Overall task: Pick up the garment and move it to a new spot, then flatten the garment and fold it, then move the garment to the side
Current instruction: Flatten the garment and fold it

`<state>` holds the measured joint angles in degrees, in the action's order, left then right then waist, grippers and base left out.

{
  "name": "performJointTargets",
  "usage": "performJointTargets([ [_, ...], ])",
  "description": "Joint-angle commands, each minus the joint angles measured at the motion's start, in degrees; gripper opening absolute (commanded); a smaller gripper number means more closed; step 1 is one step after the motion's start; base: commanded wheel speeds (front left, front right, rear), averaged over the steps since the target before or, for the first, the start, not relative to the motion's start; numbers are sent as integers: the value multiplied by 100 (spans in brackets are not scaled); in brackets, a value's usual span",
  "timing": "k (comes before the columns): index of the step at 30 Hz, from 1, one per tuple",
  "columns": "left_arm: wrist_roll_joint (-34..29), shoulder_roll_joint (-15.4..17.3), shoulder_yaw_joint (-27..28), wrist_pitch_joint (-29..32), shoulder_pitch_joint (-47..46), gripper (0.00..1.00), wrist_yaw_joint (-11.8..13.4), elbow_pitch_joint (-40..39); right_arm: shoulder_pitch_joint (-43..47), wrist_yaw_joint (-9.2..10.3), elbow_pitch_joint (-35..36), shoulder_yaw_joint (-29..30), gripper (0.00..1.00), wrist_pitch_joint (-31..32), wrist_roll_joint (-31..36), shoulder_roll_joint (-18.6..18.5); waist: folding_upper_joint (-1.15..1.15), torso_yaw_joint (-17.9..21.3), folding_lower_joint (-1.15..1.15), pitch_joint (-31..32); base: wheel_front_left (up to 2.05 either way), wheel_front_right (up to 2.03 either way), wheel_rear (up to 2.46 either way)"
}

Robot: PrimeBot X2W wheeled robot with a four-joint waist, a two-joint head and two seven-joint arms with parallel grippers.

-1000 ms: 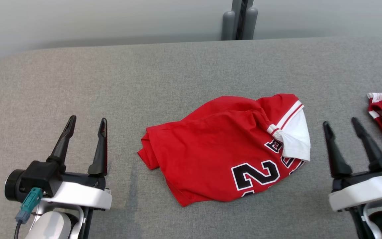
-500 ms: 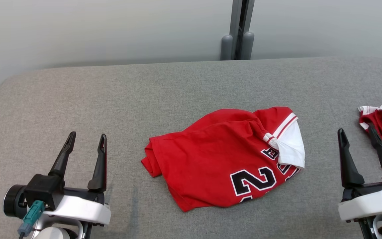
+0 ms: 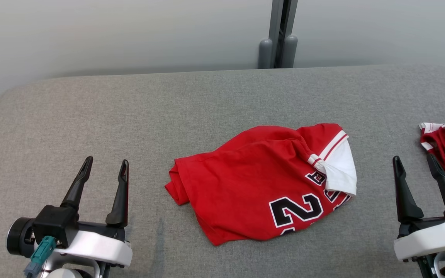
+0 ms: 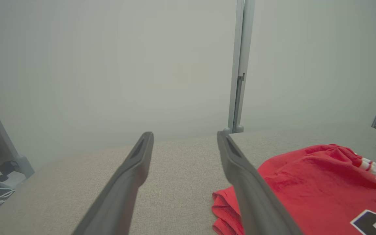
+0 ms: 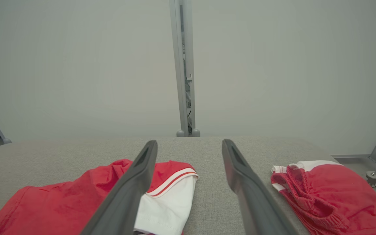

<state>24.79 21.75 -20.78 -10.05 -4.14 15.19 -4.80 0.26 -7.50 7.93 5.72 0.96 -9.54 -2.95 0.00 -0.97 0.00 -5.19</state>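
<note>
Crumpled red numbered jersey (image 3: 261,185) lies unmoved on the grey fabric bench (image 3: 168,108), between my spread, empty left hand (image 3: 106,160) and right hand (image 3: 413,157); only my view tilted, so pickup hasn't begun.

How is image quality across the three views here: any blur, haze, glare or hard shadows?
Head view: sharp, evenly lit, no glare, barely a shadow under the red jersey on the grey table. Left wrist view: milky and low in contrast; left gripper soft-edged near the lens. Right wrist view: same haze, right gripper blurred toward the bottom edge, second red garment yet readable.
</note>
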Motion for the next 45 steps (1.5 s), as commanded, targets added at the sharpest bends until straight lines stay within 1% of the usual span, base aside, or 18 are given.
performJointTargets([
  [1,-5,35,3,4,-28,100,29,-17,-37,2,-14,29,100,0,32,-4,0,-9,0,-10,0,0,0],
  [6,-22,35,-13,-2,-102,100,38,-44,-190,2,-47,68,100,67,14,-6,0,-36,0,-97,0,0,0],
  [9,-45,9,-45,-13,-175,100,22,-63,-390,2,-297,207,100,160,40,-193,0,-79,0,-219,0,0,0],
  [13,-66,-30,-106,-42,-327,100,-46,-40,-765,2,-918,223,100,218,14,-510,0,-176,0,-500,0,0,0],
  [17,-68,-115,-186,-92,-534,100,-119,42,-1246,2,-1651,76,100,147,-100,-746,0,-294,0,-864,0,0,0],
  [20,-82,-197,-260,-153,-713,100,-210,140,-1589,1,-2225,-113,100,82,-206,-828,0,-390,0,-1118,0,0,0],
  [27,-104,-341,-345,-289,-1008,100,-342,427,-2111,2,-3343,-699,100,17,-563,-753,0,-504,0,-1423,0,0,0],
  [28,-105,-355,-352,-303,-1034,100,-353,457,-2167,2,-3450,-754,87,-11,-651,-726,0,-502,0,-1442,0,0,0],
  [29,-105,-359,-350,-320,-1055,100,-360,483,-2196,1,-3573,-821,49,16,-719,-701,0,-493,0,-1455,0,0,0],
  [31,-107,-355,-341,-340,-1090,100,-377,539,-2240,2,-3707,-930,0,-79,-882,-671,0,-461,0,-1476,0,0,0],
  [34,-116,-334,-326,-367,-1127,100,-402,621,-2276,4,-3618,-881,0,-363,-1077,-724,0,-359,0,-1468,0,0,0],
  [38,-106,-325,-308,-390,-1135,100,-392,644,-2182,3,-3340,-686,0,-465,-1021,-830,0,-268,0,-1432,0,0,0],
  [41,-86,-317,-310,-394,-1122,100,-387,641,-2053,3,-2899,-377,0,-303,-802,-1002,0,-192,0,-1396,0,0,0],
  [45,-75,-321,-331,-402,-1130,100,-387,656,-1924,3,-2019,16,0,204,-292,-1251,0,-148,0,-1370,0,0,0],
])
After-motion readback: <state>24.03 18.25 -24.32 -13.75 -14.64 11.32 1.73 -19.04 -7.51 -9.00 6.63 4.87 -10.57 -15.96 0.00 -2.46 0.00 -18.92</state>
